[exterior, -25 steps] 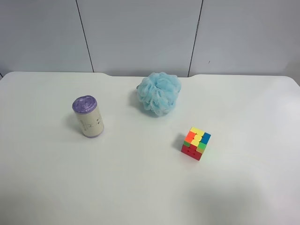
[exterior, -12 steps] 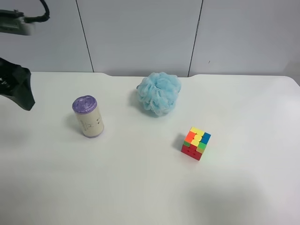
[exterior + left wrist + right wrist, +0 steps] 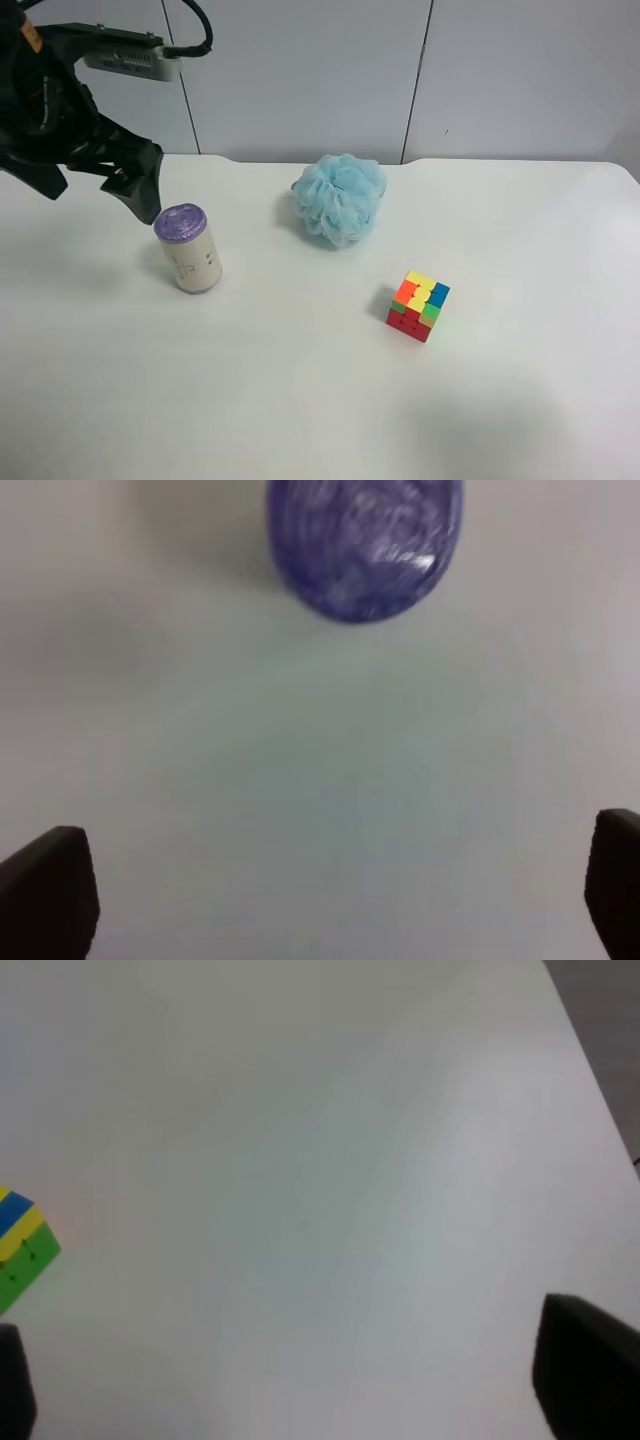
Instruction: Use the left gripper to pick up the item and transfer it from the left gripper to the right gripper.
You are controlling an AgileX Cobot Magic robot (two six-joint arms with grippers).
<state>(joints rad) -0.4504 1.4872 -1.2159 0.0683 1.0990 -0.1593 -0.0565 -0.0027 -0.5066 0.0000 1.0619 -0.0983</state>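
Multicoloured puzzle cube [image 3: 418, 305] near right; right gripper [image 3: 298, 1375] near it, fingers spread, empty. Small cream-labelled cylinder roll [image 3: 187, 250], purple ends, upright left on white table [image 3: 300, 400]. Far left, mostly black left gripper [image 3: 100, 200] spread, roll beside jaws, not between. Risk: finger clips purple top, roll topples.

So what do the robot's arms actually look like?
The left gripper is bulky, angular and mostly black, with wedge-shaped black fingers. A black cable loops above it to a flat grey box. Of the right gripper only black tips show.
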